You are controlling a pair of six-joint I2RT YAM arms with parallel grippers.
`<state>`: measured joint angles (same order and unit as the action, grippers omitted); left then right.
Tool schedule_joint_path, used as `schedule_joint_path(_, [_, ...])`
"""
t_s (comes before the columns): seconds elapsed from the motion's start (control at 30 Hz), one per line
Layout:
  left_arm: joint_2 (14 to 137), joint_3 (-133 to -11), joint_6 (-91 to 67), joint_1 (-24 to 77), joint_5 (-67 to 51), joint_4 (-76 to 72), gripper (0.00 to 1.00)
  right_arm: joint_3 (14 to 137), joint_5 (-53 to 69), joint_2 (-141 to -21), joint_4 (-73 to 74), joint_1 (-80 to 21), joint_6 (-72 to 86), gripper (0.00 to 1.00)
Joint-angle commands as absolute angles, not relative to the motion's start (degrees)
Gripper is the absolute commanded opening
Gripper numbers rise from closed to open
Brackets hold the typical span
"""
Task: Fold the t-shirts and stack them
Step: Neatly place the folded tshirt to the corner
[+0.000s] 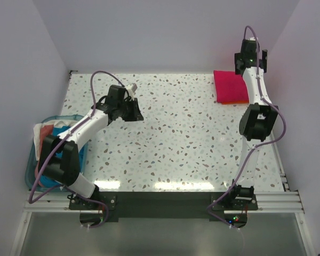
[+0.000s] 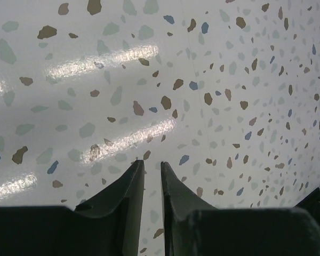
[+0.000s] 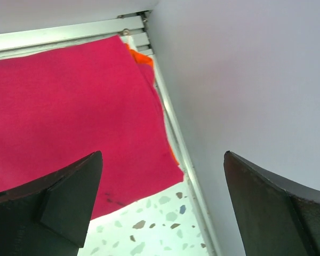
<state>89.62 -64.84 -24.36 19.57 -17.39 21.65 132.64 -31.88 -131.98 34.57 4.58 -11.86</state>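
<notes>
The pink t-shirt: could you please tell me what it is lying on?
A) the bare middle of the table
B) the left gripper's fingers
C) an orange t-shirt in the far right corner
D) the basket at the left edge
C: the pink t-shirt lies folded flat in the far right corner, and the orange t-shirt peeks out from under its edge.

folded pink t-shirt (image 1: 230, 85) in far right corner, right gripper (image 1: 250, 60) hovering near; basket (image 1: 29, 173) at left.

R gripper (image 3: 162, 154) wide (L gripper (image 2: 151, 163) ajar)
</notes>
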Motion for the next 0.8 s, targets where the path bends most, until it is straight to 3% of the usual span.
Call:
schedule_joint_path(0.0, [88.2, -64.5, -23.2, 19.2, -18.5, 18.7, 0.24, 134.1, -29.6, -127.2, 35.7, 2.7, -7.4, 0.99])
schedule_joint_path(0.3, [85.5, -64.2, -23.3, 19.1, -16.5, 19.5, 0.25, 118.2, -25.8, -113.7, 32.4, -5.1, 2.1, 0.99])
schedule_joint_path(0.53, [77.5, -58.4, -24.5, 19.2, -14.0, 19.4, 0.25, 83.1, -16.8, -91.2, 21.0, -17.0, 13.3, 0.99])
schedule_joint_path(0.77, [66.8, -47.8, -23.8, 19.2, -10.6, 19.0, 0.28, 60.3, -2.8, -74.1, 16.3, -25.3, 25.8, 0.99])
